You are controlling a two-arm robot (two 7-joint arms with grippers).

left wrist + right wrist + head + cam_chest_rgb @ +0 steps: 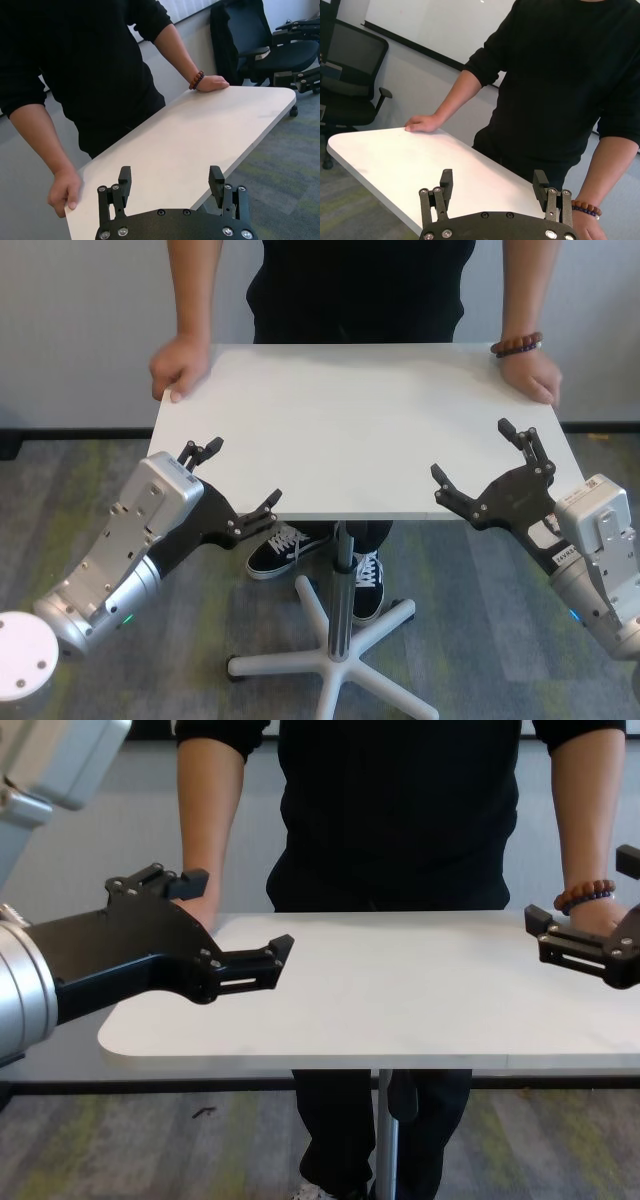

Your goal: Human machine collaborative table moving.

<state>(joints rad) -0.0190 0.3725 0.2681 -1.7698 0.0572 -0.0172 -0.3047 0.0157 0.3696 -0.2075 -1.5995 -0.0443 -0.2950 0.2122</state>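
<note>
A: What does the table (350,430) look like?

B: A broad white rectangular top with rounded corners and a thin edge, on one grey metal post (342,580) that ends in a white star-shaped base (335,655). It stands on grey carpet (480,630), between the robot and the person (360,290).

A: Who has hold of it?

B: The person, in a black shirt, has a hand on each far corner; a brown bead bracelet (516,343) sits on the wrist on the robot's right.

A: And the grippers?

B: The left gripper (237,480) is at the near left corner, its fingers spread wide on either side of that corner. The right gripper (478,453) is likewise spread wide at the near right corner. I can't tell whether either one touches the top, and neither is clamped on it.
</note>
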